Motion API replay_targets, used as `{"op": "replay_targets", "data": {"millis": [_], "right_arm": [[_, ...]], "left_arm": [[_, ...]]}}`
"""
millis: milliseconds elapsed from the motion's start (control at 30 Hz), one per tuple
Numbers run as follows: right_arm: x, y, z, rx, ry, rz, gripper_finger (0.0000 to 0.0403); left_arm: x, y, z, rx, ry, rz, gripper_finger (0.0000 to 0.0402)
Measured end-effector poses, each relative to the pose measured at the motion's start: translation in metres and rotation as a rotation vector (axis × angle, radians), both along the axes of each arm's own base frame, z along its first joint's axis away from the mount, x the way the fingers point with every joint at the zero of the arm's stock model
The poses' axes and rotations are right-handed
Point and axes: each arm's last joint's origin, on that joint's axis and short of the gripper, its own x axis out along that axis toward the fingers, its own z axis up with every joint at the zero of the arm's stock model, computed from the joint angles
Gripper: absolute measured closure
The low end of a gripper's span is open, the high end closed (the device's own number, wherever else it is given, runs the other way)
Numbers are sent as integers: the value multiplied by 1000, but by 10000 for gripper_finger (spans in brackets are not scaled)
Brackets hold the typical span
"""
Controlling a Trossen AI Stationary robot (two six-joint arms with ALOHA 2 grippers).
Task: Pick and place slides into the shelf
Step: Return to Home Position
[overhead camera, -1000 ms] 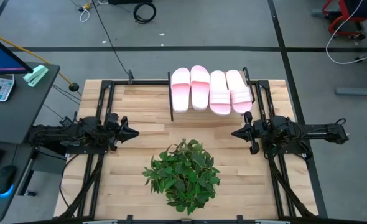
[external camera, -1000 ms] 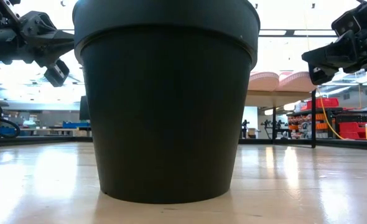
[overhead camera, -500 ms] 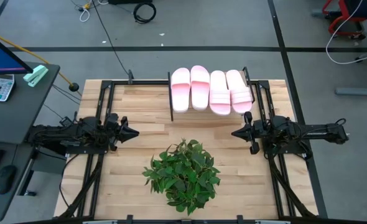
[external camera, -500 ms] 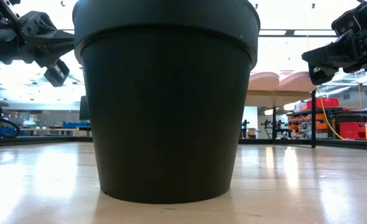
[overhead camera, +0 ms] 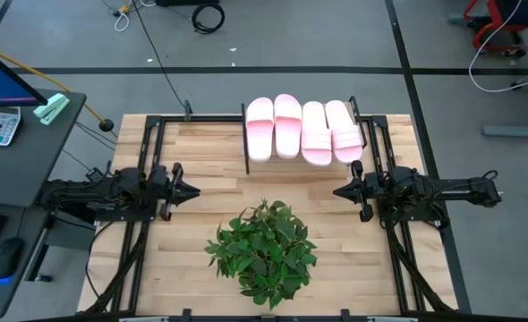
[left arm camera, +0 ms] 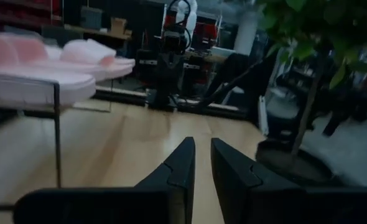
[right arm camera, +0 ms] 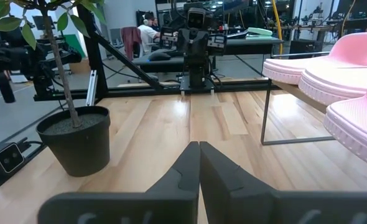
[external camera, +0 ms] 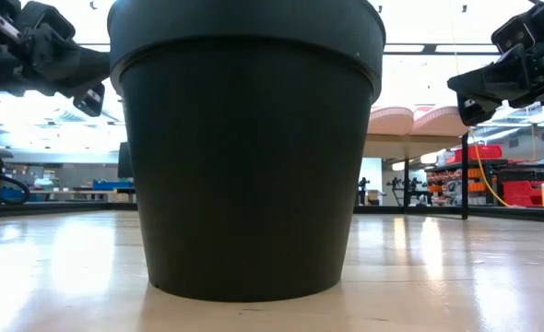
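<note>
Pale wooden planking made up the counter [overhead camera: 201, 143], with grey workshop floor all around it. At 12 o'clock stood the shelf [overhead camera: 246, 148], and all four slides [overhead camera: 304, 130] lay on its top side by side. The two toward 1 o'clock were angled a little off the others.

We judged the slides to be light, soft foam: springy under a pinch, not fragile, and matte enough not to slip. The wide strap looked like the best hold, since the fingers could close across it; the sole's side edge seemed a fair second, though it would squash. With so little weight, a nudge could easily slide one along the plank.

A leafy potted plant [overhead camera: 264, 246] sat toward 6 o'clock, between the arms and clear of the shelf.

At 9 o'clock the left end effector [overhead camera: 192, 190] hung above the counter, level and pointing inward, its fingers [left arm camera: 182, 163] drawn almost together with only a thin slit, holding nothing. At 3 o'clock the right end effector [overhead camera: 337, 190] mirrored it, its fingers [right arm camera: 190, 163] pressed together and empty, just short of the shelf's near corner.
</note>
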Motion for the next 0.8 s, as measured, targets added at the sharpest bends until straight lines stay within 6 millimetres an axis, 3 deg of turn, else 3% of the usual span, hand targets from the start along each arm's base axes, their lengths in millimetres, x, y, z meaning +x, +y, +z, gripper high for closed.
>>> {"op": "replay_targets", "data": {"millis": [133,800], "right_arm": [[0,0,0,0,0,0,389],[0,0,0,0,0,0,389]], "left_arm": [[0,0,0,69,-3,5,342],[0,0,0,70,-3,5,342]]}}
